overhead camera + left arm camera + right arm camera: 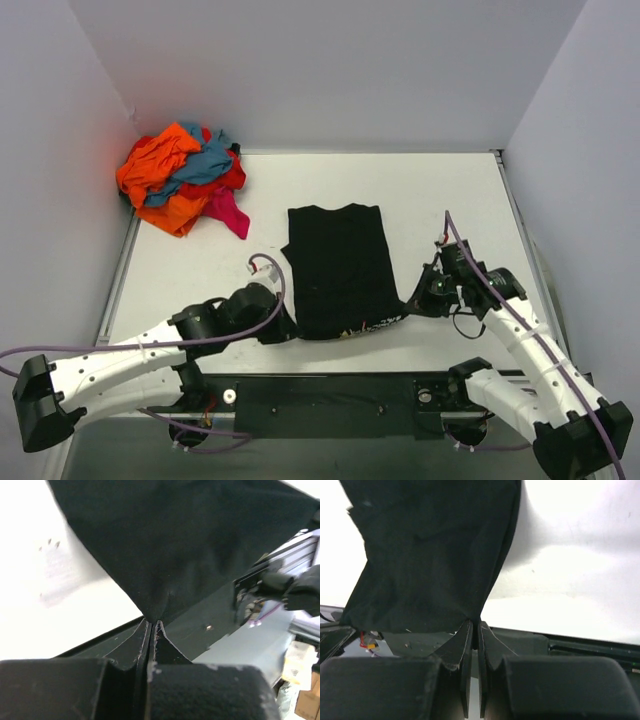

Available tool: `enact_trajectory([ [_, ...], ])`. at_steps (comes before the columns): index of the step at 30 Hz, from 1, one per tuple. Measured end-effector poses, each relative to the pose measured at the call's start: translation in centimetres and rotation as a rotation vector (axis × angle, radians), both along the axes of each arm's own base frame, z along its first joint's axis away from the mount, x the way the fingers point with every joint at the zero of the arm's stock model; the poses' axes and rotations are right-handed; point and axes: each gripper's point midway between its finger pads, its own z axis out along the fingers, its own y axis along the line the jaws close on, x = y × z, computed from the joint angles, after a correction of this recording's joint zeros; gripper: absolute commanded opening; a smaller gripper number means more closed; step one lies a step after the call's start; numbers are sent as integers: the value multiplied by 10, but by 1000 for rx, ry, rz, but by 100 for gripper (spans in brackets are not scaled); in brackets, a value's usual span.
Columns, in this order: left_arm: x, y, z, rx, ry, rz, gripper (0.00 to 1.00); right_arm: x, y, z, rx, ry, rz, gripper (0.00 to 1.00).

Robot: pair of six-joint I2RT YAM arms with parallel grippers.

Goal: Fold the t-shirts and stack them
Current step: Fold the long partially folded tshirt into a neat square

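Gripping the near hem corners of the black t-shirt (338, 265), the left gripper (151, 621) and the right gripper (475, 622) are each pinched fully closed on a small tuck of cloth. The shirt's near end is lifted off the table, between the two arms; its far part lies flat at mid-table.

Risk: both holds are tip pinches only. An uneven lift, or a pull by one arm alone, could slip a corner free or skew the fold.

Beyond, in the far left corner of the table (450, 200), the pile of other t-shirts (185, 178) (orange, teal-blue, red, magenta) sits crumpled. It is well apart from the arms and obstructs nothing.
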Motion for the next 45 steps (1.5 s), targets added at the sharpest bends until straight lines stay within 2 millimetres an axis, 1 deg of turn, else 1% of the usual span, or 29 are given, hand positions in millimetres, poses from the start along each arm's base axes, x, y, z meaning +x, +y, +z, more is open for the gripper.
enact_trajectory([
  [2,16,-5,26,-31,-48,24,0,16,2,17,-11,-40,-2,0],
  [4,34,-6,48,-60,-91,59,0,32,3,32,-21,-77,-3,0],
  [6,54,-2,61,-76,-125,100,0,50,2,45,-29,-106,-14,0],
  [9,75,7,62,-55,-139,140,0,73,-3,54,-43,-111,-32,0],
  [11,86,10,57,-32,-132,147,0,87,-5,54,-52,-98,-37,0],
  [14,99,8,52,-13,-120,135,0,104,-5,51,-61,-68,-34,0],
  [18,120,9,52,-14,-121,140,0,130,-4,52,-65,-52,-35,0],
  [23,150,12,66,-24,-149,154,0,162,1,59,-62,-68,-34,0],
  [27,179,14,80,-42,-182,175,0,189,4,66,-58,-87,-43,0],
  [31,207,19,87,-47,-198,196,0,219,11,67,-52,-99,-43,0],
  [35,237,26,82,-46,-194,231,0,250,19,60,-38,-95,-40,0],
  [37,254,29,75,-45,-186,251,0,266,22,53,-31,-85,-41,0],
  [41,290,32,51,-34,-155,282,0,300,28,33,-15,-63,-52,0],
  [44,319,30,28,-29,-135,301,0,326,30,12,-5,-46,-64,0],
  [45,327,29,20,-28,-125,305,0,333,29,5,0,-42,-70,20],
])
